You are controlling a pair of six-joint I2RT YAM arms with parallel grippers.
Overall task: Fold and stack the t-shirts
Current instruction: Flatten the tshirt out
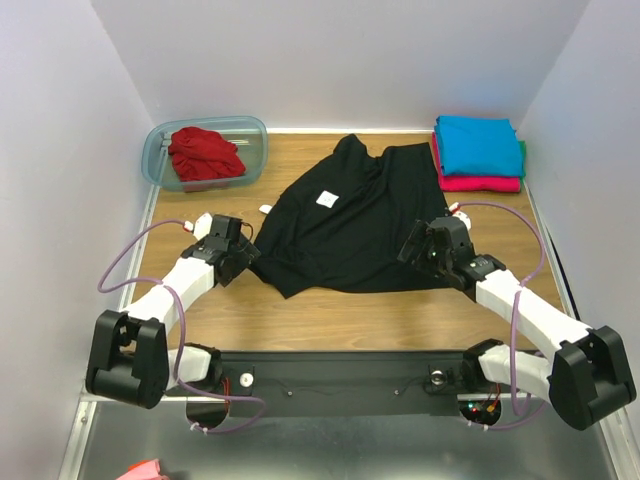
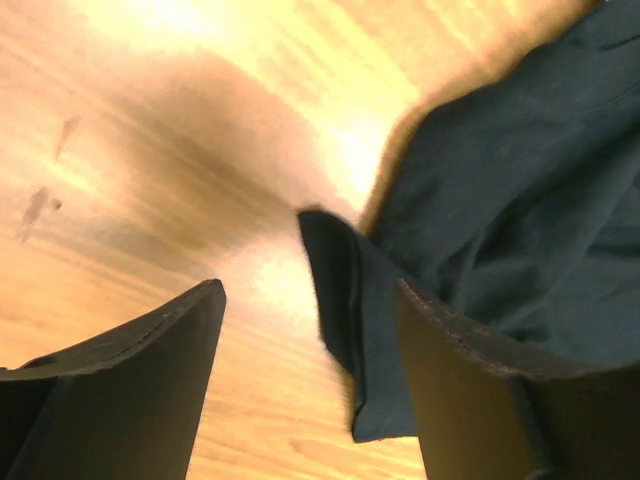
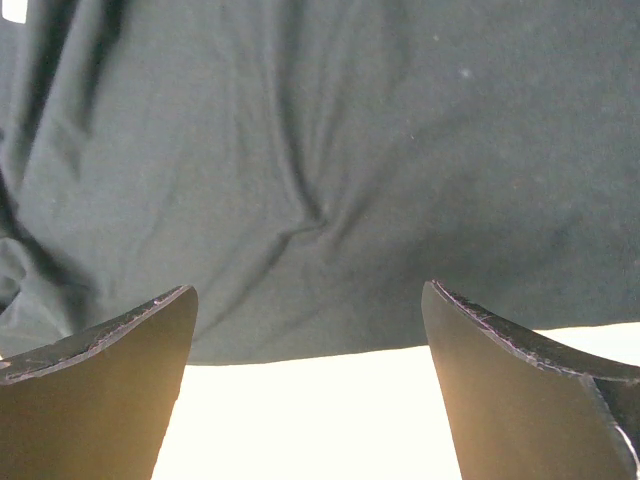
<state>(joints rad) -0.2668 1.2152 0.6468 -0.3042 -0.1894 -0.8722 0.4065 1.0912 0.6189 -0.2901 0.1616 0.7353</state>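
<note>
No writing can be read in any view. The black shirt [image 1: 350, 225] carries a small white tag [image 1: 327, 198] near its collar, but any print on it is too small to make out.

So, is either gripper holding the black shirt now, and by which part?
Nothing is held. The left gripper and right gripper are open, at edges of the black t-shirt.

Items counted: five t-shirts, namely one black t-shirt [image 1: 350, 225], one red t-shirt [image 1: 205, 152], one turquoise t-shirt [image 1: 478, 143], one magenta t-shirt [image 1: 482, 184] and one green t-shirt; one translucent plastic tub [image 1: 158, 140]; one desk [image 1: 330, 320]; two end effectors, the left end effector [image 1: 246, 257] and the right end effector [image 1: 409, 250].
</note>
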